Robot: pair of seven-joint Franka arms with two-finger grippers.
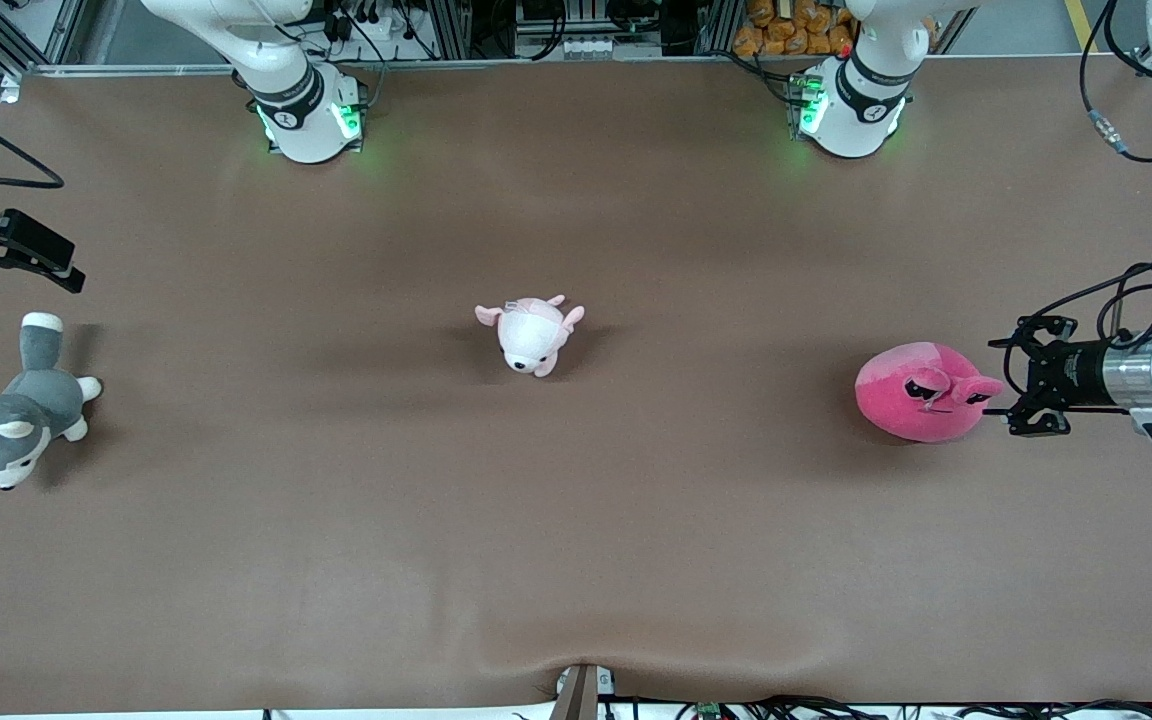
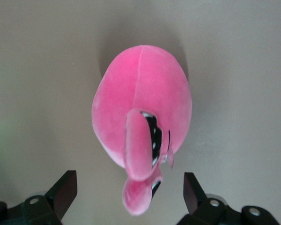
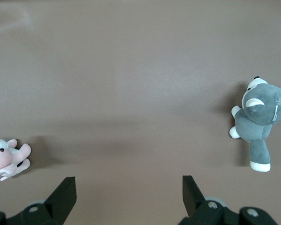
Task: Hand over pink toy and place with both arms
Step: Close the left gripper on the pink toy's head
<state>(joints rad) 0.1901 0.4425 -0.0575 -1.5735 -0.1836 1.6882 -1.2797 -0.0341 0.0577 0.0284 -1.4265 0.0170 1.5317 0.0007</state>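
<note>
Velvety plush pink toy (soft nap) on matt brown table.

Pink toy on desk, round body, black eye markings, snout pointing toward left pincer. Pincer fingers spread wide, one either side of snout tip, not touching it. Nothing held.

The pink toy, a round hot-pink plush with half-lidded black eyes and a jutting snout, is seen lying on the desk toward the left arm's end.
</note>
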